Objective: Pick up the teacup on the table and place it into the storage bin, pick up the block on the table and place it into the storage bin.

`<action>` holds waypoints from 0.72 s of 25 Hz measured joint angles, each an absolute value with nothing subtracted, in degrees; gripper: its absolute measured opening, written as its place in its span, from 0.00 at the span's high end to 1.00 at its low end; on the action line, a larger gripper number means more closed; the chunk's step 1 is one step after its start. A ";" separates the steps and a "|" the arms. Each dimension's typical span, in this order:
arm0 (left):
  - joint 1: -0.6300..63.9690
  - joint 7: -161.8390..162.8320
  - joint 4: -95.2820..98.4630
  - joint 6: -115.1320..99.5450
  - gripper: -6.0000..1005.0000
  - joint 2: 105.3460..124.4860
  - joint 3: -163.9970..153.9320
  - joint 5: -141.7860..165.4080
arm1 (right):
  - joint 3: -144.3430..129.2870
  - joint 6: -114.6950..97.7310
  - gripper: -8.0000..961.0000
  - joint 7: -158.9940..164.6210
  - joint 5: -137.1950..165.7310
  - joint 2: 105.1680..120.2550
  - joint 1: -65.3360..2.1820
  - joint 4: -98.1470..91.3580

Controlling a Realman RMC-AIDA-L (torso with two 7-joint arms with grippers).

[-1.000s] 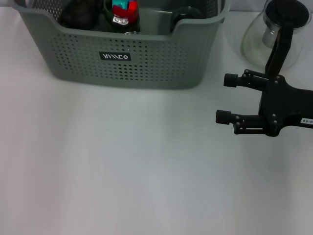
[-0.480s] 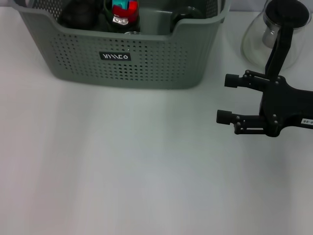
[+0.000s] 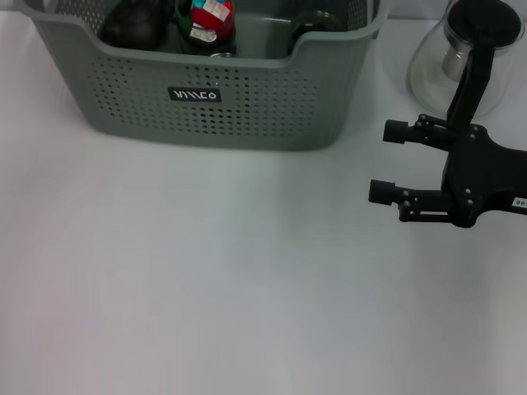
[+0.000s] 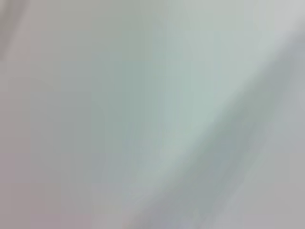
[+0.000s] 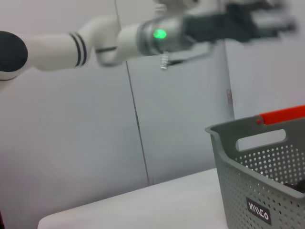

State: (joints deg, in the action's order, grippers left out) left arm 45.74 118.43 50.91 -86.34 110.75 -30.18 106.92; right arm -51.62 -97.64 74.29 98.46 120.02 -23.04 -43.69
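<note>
Glass teapot (image 3: 461, 58) stands behind the open right claw (image 3: 387, 162), beside the storage bin (image 3: 230, 107).

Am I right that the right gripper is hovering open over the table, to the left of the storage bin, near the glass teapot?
Not quite: in the head view the right gripper, open, hovers to the right of the storage bin, near the glass teapot.

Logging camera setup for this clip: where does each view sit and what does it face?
Head view: looks down at the table, storage bin, glass teapot; right gripper open.
Left wrist view: only blurred pale surface; no body.
Right wrist view: faces sideways at the wall and left arm raised.
Shared: head and right wrist views show the bin.
</note>
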 joint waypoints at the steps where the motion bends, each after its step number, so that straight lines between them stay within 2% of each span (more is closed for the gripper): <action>1: 44.27 113.46 46.21 -91.76 0.35 108.76 -29.79 100.19 | -51.57 -97.65 0.04 74.17 98.44 120.03 -23.07 -43.47; 2: 42.77 107.48 40.75 -97.83 0.33 106.94 -29.36 93.52 | -51.53 -97.68 0.04 73.86 98.44 120.05 -23.10 -43.10; 4: 39.91 98.58 34.45 -105.27 0.29 106.03 -28.81 87.40 | -51.44 -97.85 0.04 72.87 98.43 120.05 -23.20 -42.16; 5: 38.18 94.43 32.27 -108.21 0.26 106.15 -28.57 85.57 | -51.42 -97.99 0.04 72.06 98.47 120.06 -23.26 -41.55; 10: 28.66 85.11 37.18 -112.04 0.24 110.65 -31.95 93.11 | -50.89 -98.71 0.04 67.40 98.35 120.06 -23.44 -38.30; 14: 25.73 80.33 38.81 -112.43 0.24 111.92 -32.89 103.97 | -50.80 -98.19 0.04 66.57 98.64 120.02 -24.07 -35.84; 18: 25.45 77.55 38.53 -111.99 0.24 112.84 -32.99 114.95 | -52.32 -96.33 0.04 62.67 98.89 120.01 -25.34 -31.84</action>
